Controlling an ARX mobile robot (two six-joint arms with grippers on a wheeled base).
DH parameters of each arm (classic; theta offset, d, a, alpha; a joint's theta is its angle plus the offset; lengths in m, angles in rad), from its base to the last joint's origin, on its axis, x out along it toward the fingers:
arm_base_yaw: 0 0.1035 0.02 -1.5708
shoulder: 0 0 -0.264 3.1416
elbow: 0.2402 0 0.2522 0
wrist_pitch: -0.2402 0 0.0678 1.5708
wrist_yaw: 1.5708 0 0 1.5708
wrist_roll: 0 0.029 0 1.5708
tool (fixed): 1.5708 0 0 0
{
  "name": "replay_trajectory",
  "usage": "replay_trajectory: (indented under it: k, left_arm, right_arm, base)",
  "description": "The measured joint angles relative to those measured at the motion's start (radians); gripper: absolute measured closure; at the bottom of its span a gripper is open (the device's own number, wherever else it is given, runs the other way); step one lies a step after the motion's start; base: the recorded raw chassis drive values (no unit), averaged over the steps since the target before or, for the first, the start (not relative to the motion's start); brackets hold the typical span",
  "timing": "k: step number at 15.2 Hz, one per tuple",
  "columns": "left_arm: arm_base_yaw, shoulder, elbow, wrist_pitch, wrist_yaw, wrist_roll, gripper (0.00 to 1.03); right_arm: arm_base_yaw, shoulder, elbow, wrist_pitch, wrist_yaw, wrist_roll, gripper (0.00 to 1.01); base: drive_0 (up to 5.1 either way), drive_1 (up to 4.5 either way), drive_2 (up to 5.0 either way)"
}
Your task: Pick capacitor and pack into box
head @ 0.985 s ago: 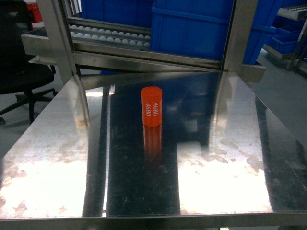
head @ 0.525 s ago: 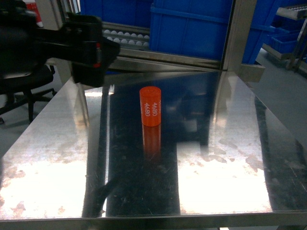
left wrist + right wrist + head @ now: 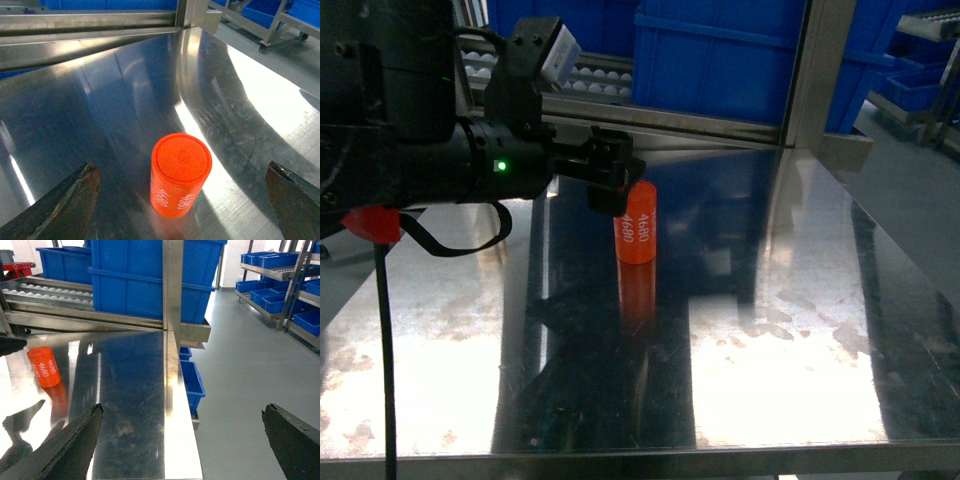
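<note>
Now the left gripper (image 3: 612, 183) is moving in toward the orange capacitor (image 3: 635, 225), which stands upright near the middle of the steel worktop (image 3: 800, 330). The left fingers (image 3: 65, 200) are spread wide, still short of the capacitor and not touching it; I judge they are placed so in order to come in around the cylinder and close on its sides. The capacitor stands free with bare metal all around, so nothing blocks this approach.

The left wrist view shows the round top of the capacitor (image 3: 180, 172) ahead of the two finger tips, which the head view hides behind the arm. The right wrist view shows the capacitor (image 3: 44, 367) from the side, far to the left, while the right gripper (image 3: 182, 450) hangs with its fingers also released and empty, near the worktop's right edge. Blue bins (image 3: 720, 60) stand behind the frame. The box is not seen in any view.
</note>
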Motion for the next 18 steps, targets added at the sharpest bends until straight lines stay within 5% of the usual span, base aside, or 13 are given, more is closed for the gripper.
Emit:
replay_trajectory:
  k: [4,9,14,18]
  left_arm:
    - [-0.02,0.162,0.127,-0.047,0.024,0.0,0.05]
    - [-0.025,0.336,0.318,-0.142,-0.01,-0.053,0.06]
    - [-0.025,0.343,0.331,-0.178,-0.015,-0.05,0.56]
    - [0.012,0.2,0.179,-0.06,-0.053,-0.037,0.58]
  right_arm:
    - [0.0,0.0,0.0,0.0,0.0,0.0,0.03]
    - [0.0,0.0,0.0,0.0,0.0,0.0,0.03]
    - [0.0,0.0,0.0,0.0,0.0,0.0,0.03]
    - [0.0,0.0,0.0,0.0,0.0,0.0,0.03]
  base:
    - [0.0,0.0,0.0]
    - [0.0,0.0,0.0]
    - [0.0,0.0,0.0]
    - [0.0,0.0,0.0]
